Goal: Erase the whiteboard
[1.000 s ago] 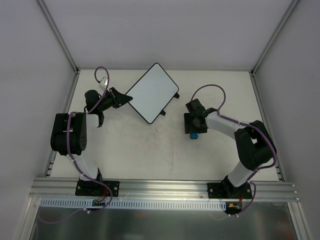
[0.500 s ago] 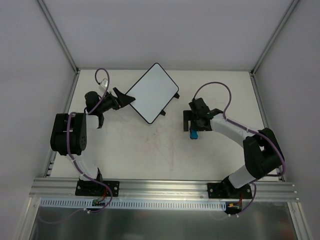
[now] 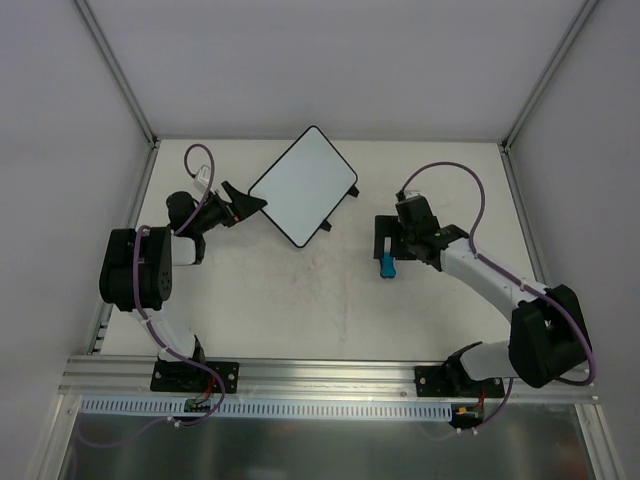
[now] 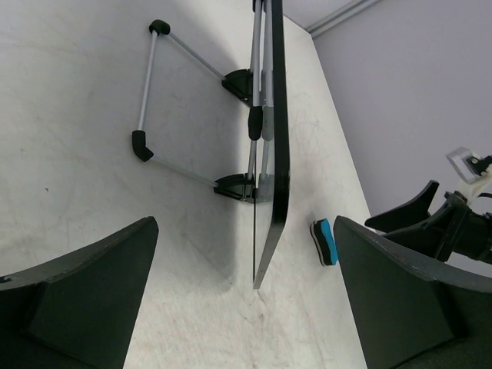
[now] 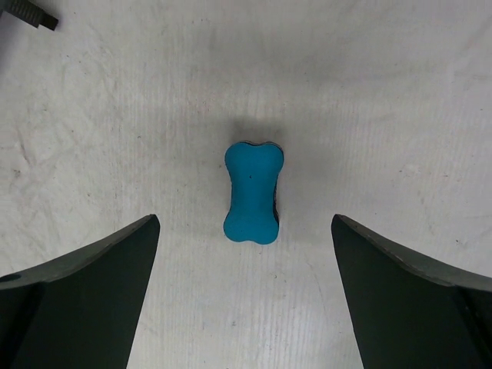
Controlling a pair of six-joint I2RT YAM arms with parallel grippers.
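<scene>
The small, flat, black-rimmed rectangular whiteboard [image 3: 303, 185] is judged light, thin and stiff, with a slick face. It is propped on a thin folding wire stand [image 4: 147, 84], so it is likely to slide or tip if pressed without support. The black rim at the corner nearest the left fingers is judged the best place for a hold, since the face offers no purchase. The board is found just ahead of the left gripper [image 3: 243, 202], with its near corner lined up with the gap between the fingertips but not inside it. From the left wrist it is seen edge-on and leaning. No marks can be made out on its face from above.

The left arm is folded low over the pale table top [image 3: 300, 310], the wrist laid roughly level and pointed at the board. Its fingers are spread wide and nothing is held. The right arm is stretched forward and inward with the wrist turned down. The fingers of the right gripper [image 5: 244, 221] are likewise set wide apart and empty. A small blue bone-shaped eraser block [image 5: 252, 192] lies untouched on the table between them, its narrow waist presented to the pads.
</scene>
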